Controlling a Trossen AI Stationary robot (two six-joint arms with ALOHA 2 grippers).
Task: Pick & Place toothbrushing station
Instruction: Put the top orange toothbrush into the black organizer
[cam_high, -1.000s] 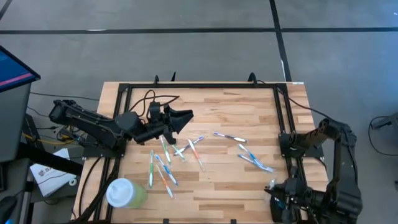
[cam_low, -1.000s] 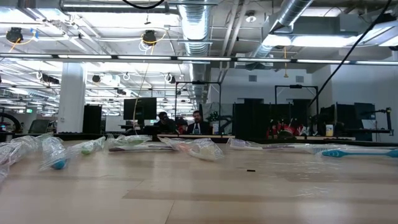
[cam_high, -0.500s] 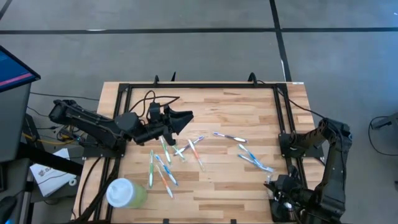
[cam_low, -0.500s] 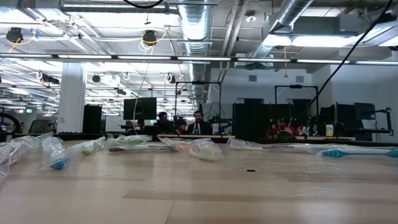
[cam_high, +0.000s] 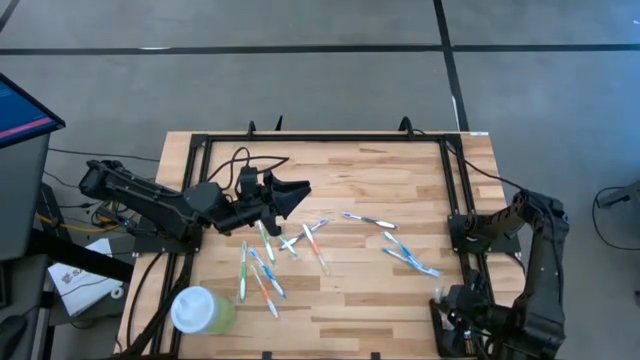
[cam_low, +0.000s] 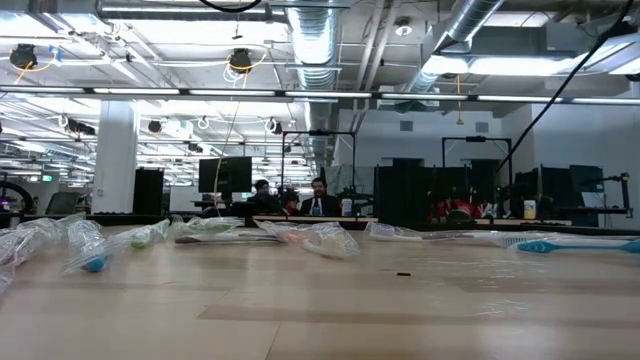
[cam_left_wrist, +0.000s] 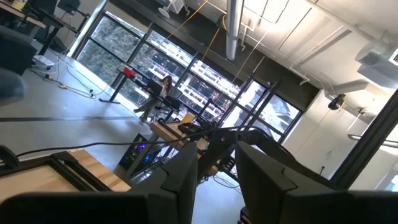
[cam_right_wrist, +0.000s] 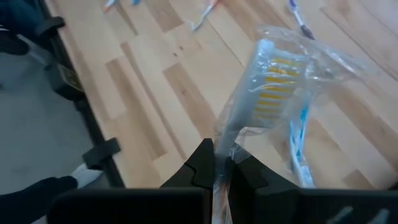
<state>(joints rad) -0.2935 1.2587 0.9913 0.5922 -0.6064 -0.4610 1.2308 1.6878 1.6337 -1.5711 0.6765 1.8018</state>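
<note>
Near right corner of the table (cam_high: 380, 170): right gripper (cam_right_wrist: 221, 163), jaws pressed together on the handle of a wrapped toothbrush (cam_right_wrist: 268, 84), carried clear of the wood, presumably for delivery.

Near left corner: pale green cup (cam_high: 203, 310), upright.

Centre: loose wrapped toothbrushes (cam_high: 262, 262), scattered flat, evidently awaiting collection.

Left of centre, towards the far edge: left gripper (cam_high: 293, 188), raised and tilted upward, jaws slightly spread, nothing seen between them.

Toothbrushing station: not identifiable in any view; location cannot be confirmed.

Labels, writing: none legible.
</note>
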